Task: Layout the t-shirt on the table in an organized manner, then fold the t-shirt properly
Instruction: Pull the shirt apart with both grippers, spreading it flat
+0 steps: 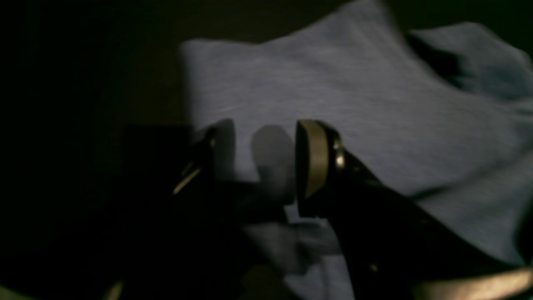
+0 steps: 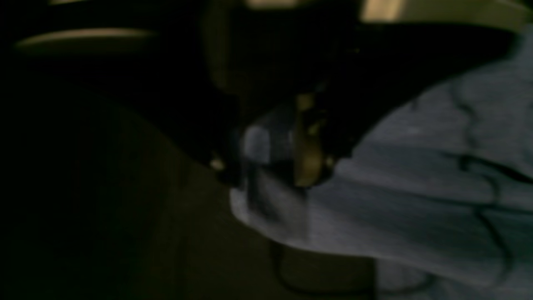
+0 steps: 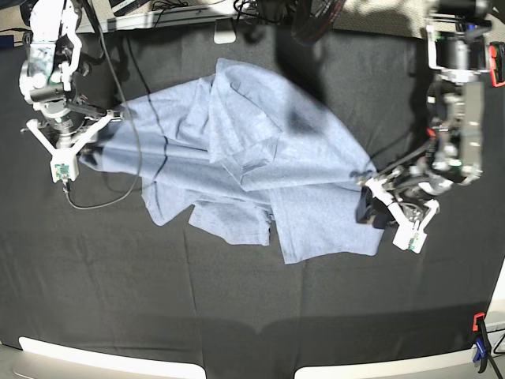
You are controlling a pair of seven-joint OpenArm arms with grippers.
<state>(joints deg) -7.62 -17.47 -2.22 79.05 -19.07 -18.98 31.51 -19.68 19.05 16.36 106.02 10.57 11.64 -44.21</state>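
The blue-grey t-shirt (image 3: 245, 166) lies rumpled and partly doubled over itself in the middle of the black table (image 3: 237, 300). My left gripper (image 3: 371, 191) is at the shirt's right corner. In the left wrist view its fingers (image 1: 312, 158) stand apart, open, with the t-shirt (image 1: 333, 91) lying beyond them (image 1: 268, 156). My right gripper (image 3: 110, 117) is at the shirt's left corner. The blurred right wrist view shows the right gripper (image 2: 266, 160) open, with the edge of the t-shirt (image 2: 416, 200) lying between its fingers.
A black cable (image 3: 106, 197) loops over the table beside the shirt's left side. A red and blue clamp (image 3: 480, 347) grips the cloth at the front right corner. Cables and white equipment (image 3: 225, 31) line the far edge.
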